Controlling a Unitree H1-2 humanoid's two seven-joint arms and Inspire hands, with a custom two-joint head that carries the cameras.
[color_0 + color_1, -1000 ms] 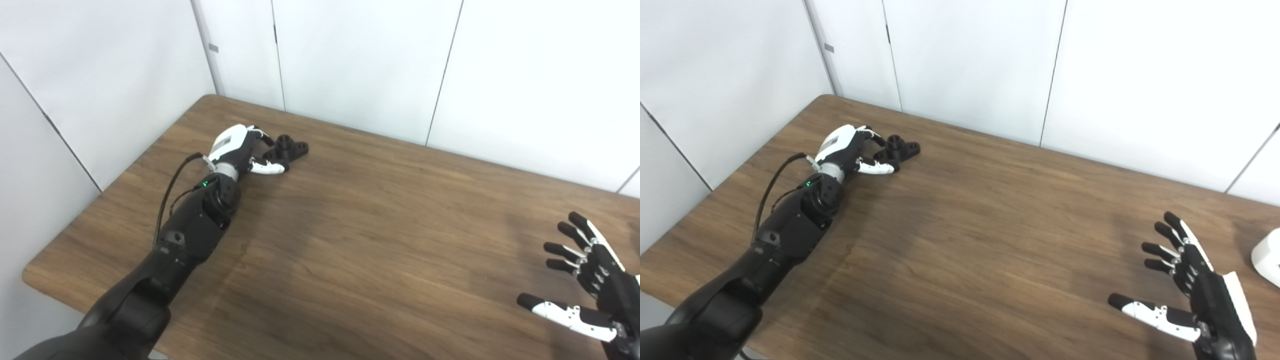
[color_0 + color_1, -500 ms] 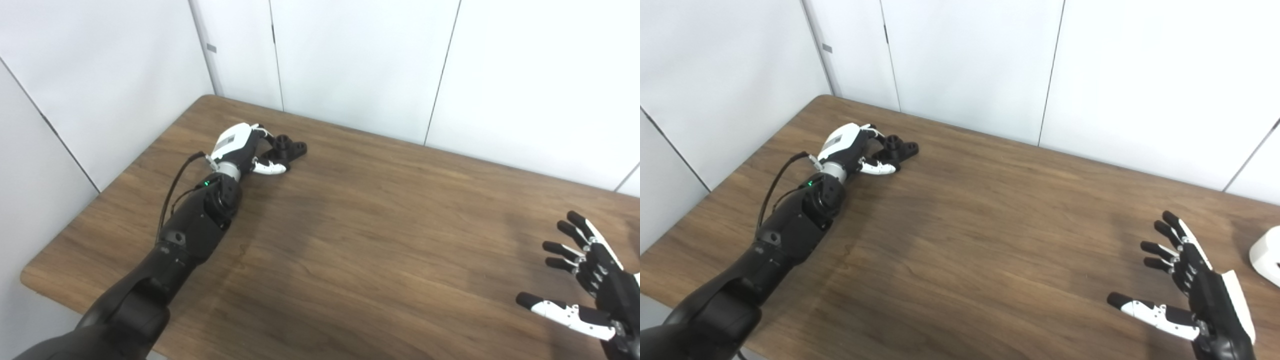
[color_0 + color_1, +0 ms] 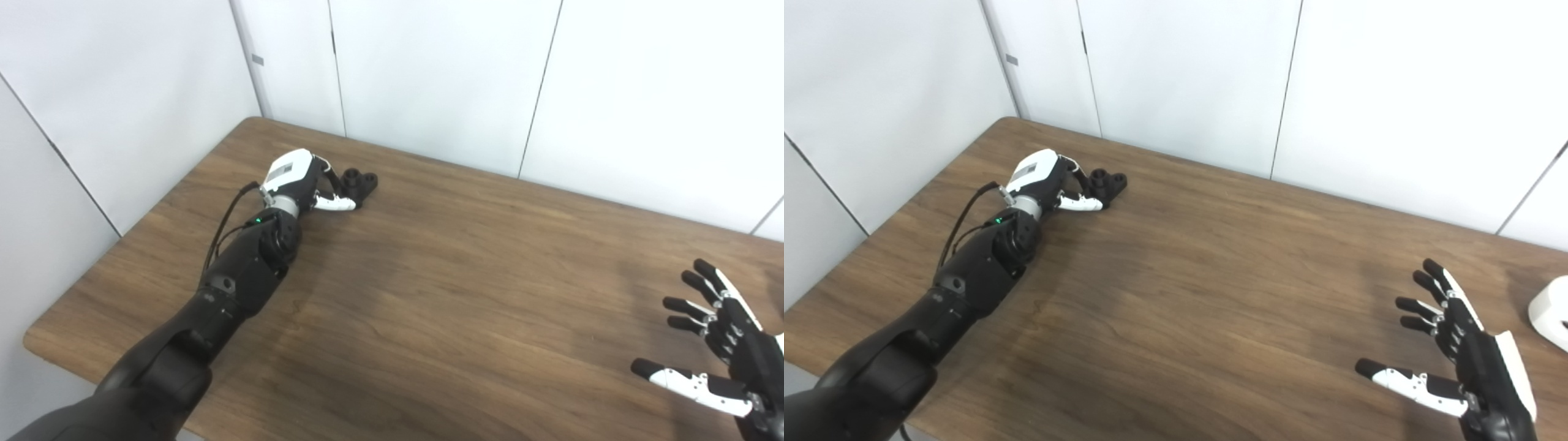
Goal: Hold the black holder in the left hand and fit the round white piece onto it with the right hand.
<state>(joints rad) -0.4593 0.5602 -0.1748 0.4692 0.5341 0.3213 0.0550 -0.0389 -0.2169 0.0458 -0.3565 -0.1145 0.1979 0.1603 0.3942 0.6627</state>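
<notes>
Presently, the black holder (image 3: 360,182) is found on the wooden table (image 3: 429,294), far left, touched by the left hand (image 3: 303,184), whose fingers are curled at its near side; a firm grasp cannot be confirmed. The right hand (image 3: 1464,361) is spread empty, near the round white piece (image 3: 1549,311) at the right edge.

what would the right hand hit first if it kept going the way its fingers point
Probably nothing on the table: the open right hand points toward the far edge and the wall. The round white piece lies off to its right, seemingly outside that line, though depth is unclear.
</notes>
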